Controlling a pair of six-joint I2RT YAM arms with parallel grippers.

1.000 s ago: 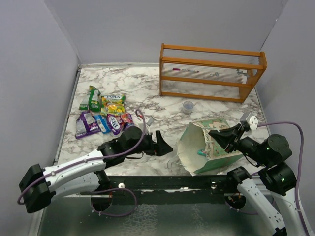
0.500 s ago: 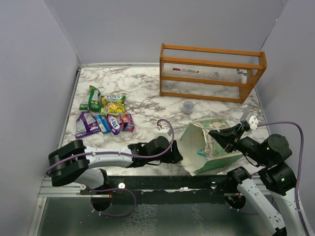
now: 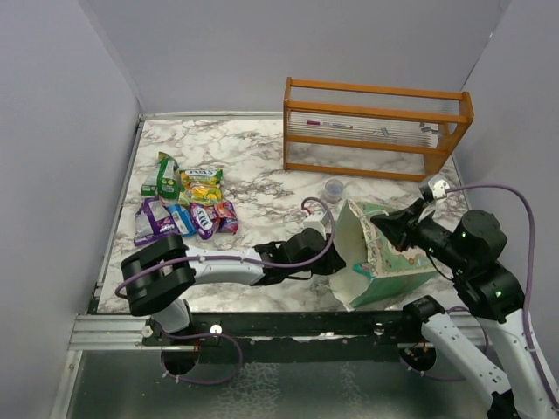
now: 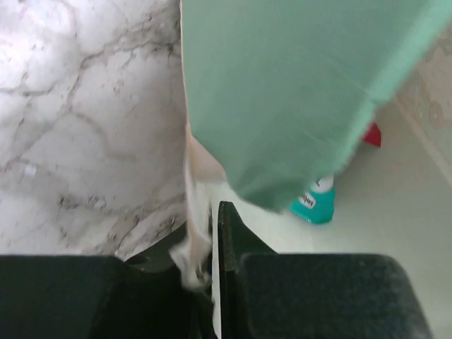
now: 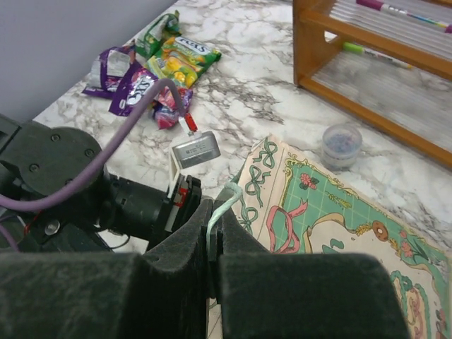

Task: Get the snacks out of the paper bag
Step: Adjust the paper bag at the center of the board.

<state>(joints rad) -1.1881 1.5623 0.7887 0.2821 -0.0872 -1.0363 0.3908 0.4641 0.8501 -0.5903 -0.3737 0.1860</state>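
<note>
left claw [image 4: 208, 247] pinching paper bag [image 3: 393, 284] rim at 9 o'clock, right claw [image 5: 214, 233] clenched on it at 12, teal snack [image 4: 316, 205] inside

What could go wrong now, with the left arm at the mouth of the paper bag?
1. A rim of the paper bag sits between the fingers of the left pincer; pulling back may drag or tear the bag and bring no snack.
2. The teal packet and red packet lie deeper inside and may be missed.
3. The right pincer grips only the thin upper rim; it may slip, and the mouth may close.
</note>
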